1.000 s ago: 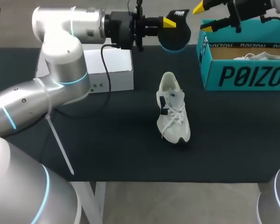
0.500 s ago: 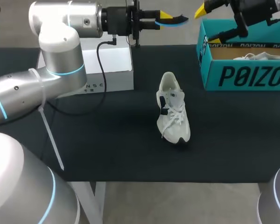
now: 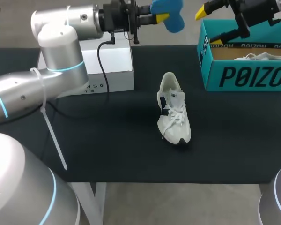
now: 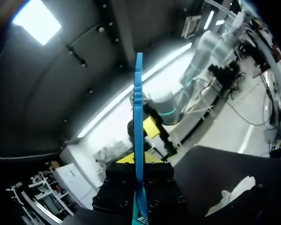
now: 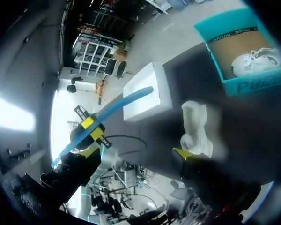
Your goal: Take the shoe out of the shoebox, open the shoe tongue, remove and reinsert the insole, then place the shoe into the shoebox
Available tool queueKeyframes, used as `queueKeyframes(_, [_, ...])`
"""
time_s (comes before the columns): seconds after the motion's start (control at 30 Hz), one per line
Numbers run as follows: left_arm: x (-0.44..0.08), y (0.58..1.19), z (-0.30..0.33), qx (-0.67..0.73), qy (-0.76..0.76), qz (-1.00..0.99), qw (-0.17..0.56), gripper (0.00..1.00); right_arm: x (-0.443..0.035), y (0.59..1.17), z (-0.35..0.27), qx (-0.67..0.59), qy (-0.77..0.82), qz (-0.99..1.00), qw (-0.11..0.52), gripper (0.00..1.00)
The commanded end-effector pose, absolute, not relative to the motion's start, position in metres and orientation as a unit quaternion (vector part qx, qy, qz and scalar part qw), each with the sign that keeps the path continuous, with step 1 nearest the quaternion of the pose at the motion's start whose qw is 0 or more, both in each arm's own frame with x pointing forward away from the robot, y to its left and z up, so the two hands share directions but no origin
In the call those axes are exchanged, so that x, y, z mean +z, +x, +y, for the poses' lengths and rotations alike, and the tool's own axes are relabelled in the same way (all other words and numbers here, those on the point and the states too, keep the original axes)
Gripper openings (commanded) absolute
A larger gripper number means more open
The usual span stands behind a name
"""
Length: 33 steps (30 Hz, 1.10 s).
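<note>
A white shoe [image 3: 173, 110] lies on the black table, toe toward the front edge. Above the table's back, my left gripper [image 3: 160, 18] is shut on a blue insole [image 3: 167, 13]. In the left wrist view the insole [image 4: 138, 117] stands edge-on between the yellow tips of the left gripper [image 4: 136, 161]. My right gripper [image 3: 209, 26] hangs open over the left end of the teal shoebox [image 3: 246, 75], just right of the insole and apart from it. The right wrist view shows both of its fingertips [image 5: 181, 152], the insole [image 5: 122, 105] ahead and the shoe [image 5: 196, 124].
A second white shoe [image 3: 260, 56] lies inside the shoebox. A white box [image 3: 110, 65] stands at the back left, under my left arm, with a black cable [image 3: 103, 56] hanging in front of it. Bare black table surrounds the shoe.
My left gripper has lifted the insole and turned it, from hanging low through edge-on to held higher. My right gripper's fingers have spread wider beside it.
</note>
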<state>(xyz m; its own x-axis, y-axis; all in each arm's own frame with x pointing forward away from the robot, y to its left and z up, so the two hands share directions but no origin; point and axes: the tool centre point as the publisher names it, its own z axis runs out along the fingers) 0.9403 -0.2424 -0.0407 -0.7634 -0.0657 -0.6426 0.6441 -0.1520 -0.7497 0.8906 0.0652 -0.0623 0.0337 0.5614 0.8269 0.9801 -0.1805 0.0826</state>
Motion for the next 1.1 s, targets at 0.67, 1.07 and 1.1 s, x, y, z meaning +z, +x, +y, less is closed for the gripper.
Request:
queueKeyframes(0.67, [-0.037,0.964,-0.256,-0.687,-0.333,0.569,-0.305,0.0,-0.006,0.869,0.06,-0.275,-0.586,-0.762,-0.037,1.0])
queueKeyframes(1.07, [-0.034,0.958,-0.265,-0.637,-0.356,0.544,-0.414,0.0,0.009,0.872,0.066,-0.258,-0.569,-0.776,-0.092,1.0])
queueKeyframes(1.1, [-0.034,0.958,-0.265,-0.637,-0.356,0.544,-0.414,0.0,0.008,0.872,0.067,-0.259,-0.567,-0.777,-0.091,1.0])
